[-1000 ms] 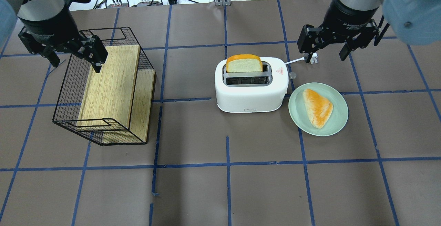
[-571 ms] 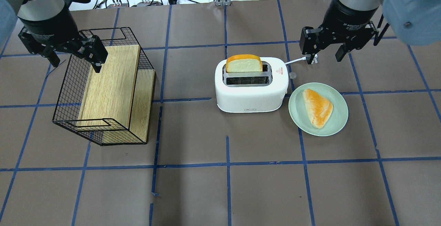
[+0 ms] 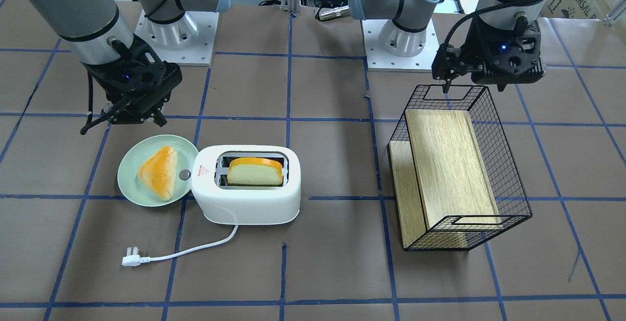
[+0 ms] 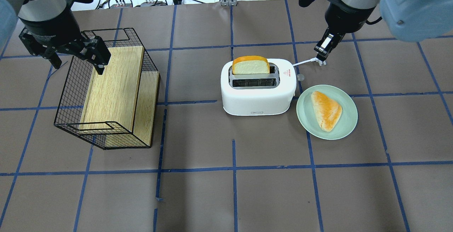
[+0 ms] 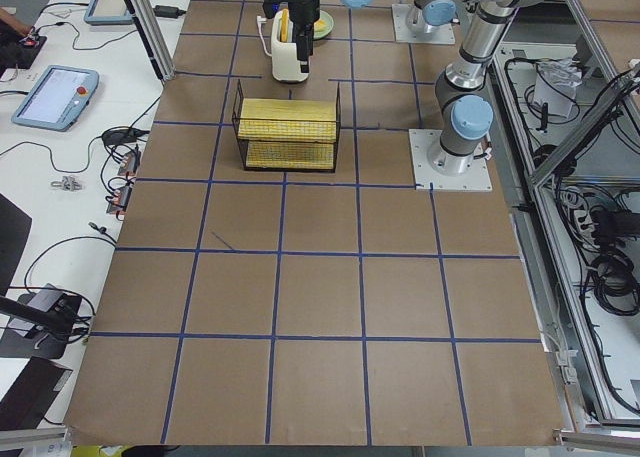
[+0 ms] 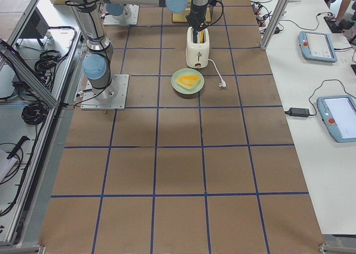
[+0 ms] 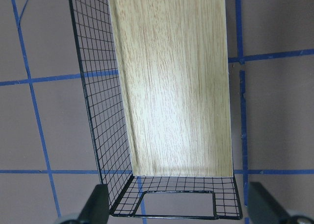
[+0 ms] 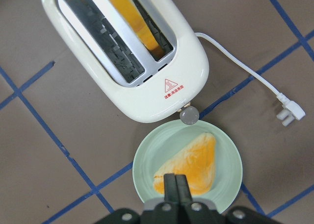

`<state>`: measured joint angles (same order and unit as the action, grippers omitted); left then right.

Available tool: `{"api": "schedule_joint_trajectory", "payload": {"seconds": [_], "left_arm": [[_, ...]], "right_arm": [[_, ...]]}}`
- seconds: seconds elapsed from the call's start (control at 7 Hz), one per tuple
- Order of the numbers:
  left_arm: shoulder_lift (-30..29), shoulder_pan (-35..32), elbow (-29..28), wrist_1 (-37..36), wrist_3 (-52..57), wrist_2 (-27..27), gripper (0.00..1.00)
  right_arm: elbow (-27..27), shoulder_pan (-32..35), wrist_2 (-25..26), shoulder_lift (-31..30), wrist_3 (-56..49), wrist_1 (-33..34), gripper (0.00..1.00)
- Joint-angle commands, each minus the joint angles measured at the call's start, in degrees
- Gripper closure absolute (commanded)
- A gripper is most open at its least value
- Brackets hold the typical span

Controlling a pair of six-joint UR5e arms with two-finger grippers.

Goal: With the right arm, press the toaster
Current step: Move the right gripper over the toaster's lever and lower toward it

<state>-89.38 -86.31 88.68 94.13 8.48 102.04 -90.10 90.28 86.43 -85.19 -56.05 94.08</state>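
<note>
The white two-slot toaster [image 4: 258, 94] stands mid-table, with one bread slice [image 4: 250, 65] upright in its far slot. Its round grey lever knob [image 4: 300, 77] sticks out of the end facing the plate and also shows in the right wrist view [image 8: 189, 115]. My right gripper [image 4: 322, 50] is shut and empty; it hangs above the table beyond the plate, apart from the toaster. In the right wrist view its closed fingers [image 8: 176, 189] lie over the plate's bread. My left gripper [image 4: 76, 57] is open and empty above the wire basket's far end.
A green plate [image 4: 348, 122] with a triangular bread piece [image 4: 326, 110] lies right of the toaster. The toaster's cord and plug [image 4: 320, 61] lie behind it. A black wire basket [image 4: 70, 83] holding a wooden board [image 4: 113, 83] stands at the left.
My right gripper has closed from open, its wrist has turned, and it has shifted slightly left and down. The left arm, toaster and plate have not moved.
</note>
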Motion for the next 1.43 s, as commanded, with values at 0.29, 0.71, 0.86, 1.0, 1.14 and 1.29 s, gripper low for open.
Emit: {"api": "schedule_joint_trajectory", "payload": {"seconds": [0.29, 0.71, 0.86, 1.0, 1.14, 1.29], "left_arm": [[0.0, 0.0, 0.0, 0.0, 0.0, 0.0, 0.0], [0.0, 0.0, 0.0, 0.1, 0.0, 0.0, 0.0], [0.0, 0.0, 0.0, 0.0, 0.0, 0.0, 0.0], [0.0, 0.0, 0.0, 0.0, 0.0, 0.0, 0.0], [0.0, 0.0, 0.0, 0.0, 0.0, 0.0, 0.0], [0.0, 0.0, 0.0, 0.0, 0.0, 0.0, 0.0]], "right_arm": [[-2.5, 0.7, 4.3, 3.3, -23.3, 5.6, 0.94], [-9.5, 1.0, 3.5, 4.0, -28.7, 16.5, 0.94], [-10.3, 1.0, 3.6, 4.2, -30.8, 16.7, 0.94], [-10.4, 1.0, 3.5, 4.4, -30.6, 17.2, 0.94], [-10.4, 1.0, 3.5, 5.5, -29.9, 18.3, 0.93], [-10.3, 1.4, 3.5, 7.6, -29.5, 20.3, 0.93]]}}
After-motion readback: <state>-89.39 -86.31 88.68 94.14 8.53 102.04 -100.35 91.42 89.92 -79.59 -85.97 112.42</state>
